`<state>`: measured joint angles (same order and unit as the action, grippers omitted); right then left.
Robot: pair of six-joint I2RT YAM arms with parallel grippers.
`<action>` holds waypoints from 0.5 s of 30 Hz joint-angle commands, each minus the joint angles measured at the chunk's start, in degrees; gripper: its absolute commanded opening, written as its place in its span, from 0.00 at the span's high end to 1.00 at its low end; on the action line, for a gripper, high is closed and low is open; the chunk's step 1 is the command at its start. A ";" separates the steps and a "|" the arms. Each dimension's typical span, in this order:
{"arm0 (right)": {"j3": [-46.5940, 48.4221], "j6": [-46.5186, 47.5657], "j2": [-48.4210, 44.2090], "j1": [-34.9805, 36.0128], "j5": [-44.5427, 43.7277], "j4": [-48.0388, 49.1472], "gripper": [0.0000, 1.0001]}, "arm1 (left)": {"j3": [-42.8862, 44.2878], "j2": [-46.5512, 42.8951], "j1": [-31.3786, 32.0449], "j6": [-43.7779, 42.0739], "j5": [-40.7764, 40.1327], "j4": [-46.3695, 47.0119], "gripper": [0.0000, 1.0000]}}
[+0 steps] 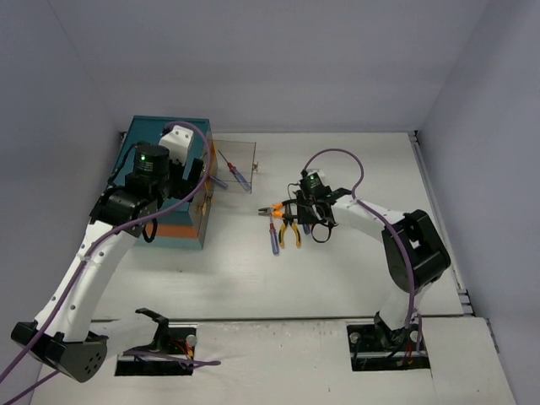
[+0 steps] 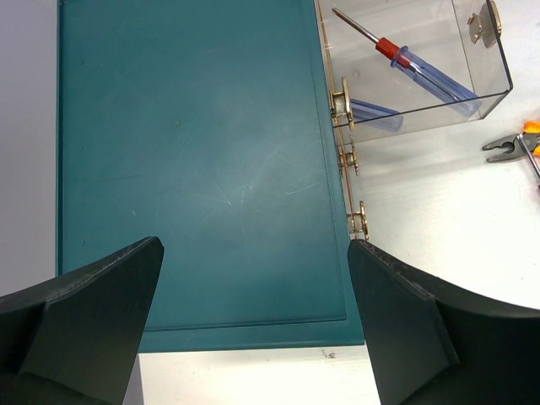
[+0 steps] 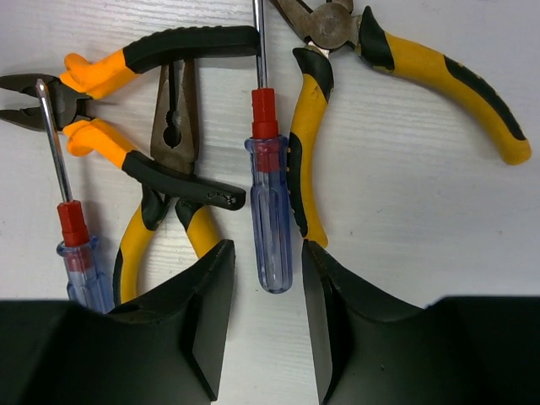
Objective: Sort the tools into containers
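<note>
On the white table lies a pile of tools. My right gripper hangs low over it, open, with one jaw on each side of the butt end of a blue-handled screwdriver and a gap on both sides. Beside that screwdriver lie another screwdriver, orange-handled cutters and two yellow-handled pliers. My left gripper is wide open and empty above the teal chest's top. One clear drawer is pulled out and holds two blue screwdrivers.
Brass knobs of the shut drawers line the chest's right side. One pliers' nose shows on the table below the open drawer. Grey walls close in the table at the back and both sides.
</note>
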<state>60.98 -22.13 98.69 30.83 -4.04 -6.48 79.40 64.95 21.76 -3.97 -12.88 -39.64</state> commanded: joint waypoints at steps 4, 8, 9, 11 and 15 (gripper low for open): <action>-0.66 -1.85 2.28 -0.07 -0.12 2.09 0.65 | 2.26 -0.61 0.39 0.10 -0.07 2.85 0.11; -1.29 -1.70 3.41 -0.16 -0.53 2.26 0.66 | 2.17 -0.53 0.39 0.10 -0.12 2.81 0.11; -1.36 -1.49 3.63 -0.16 -0.53 2.33 0.66 | 2.10 -0.52 0.39 0.10 -0.12 2.88 0.11; -1.55 -0.70 3.94 -0.16 -0.69 2.43 0.69 | 2.00 -0.52 0.39 0.10 -0.20 2.90 0.11; -2.55 0.02 2.78 -0.24 -2.31 2.44 0.97 | 2.25 -0.22 0.35 0.15 -0.04 2.94 0.11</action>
<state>59.39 -22.60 102.52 30.79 -3.78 -4.80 79.40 64.95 21.76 -3.98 -12.91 -39.64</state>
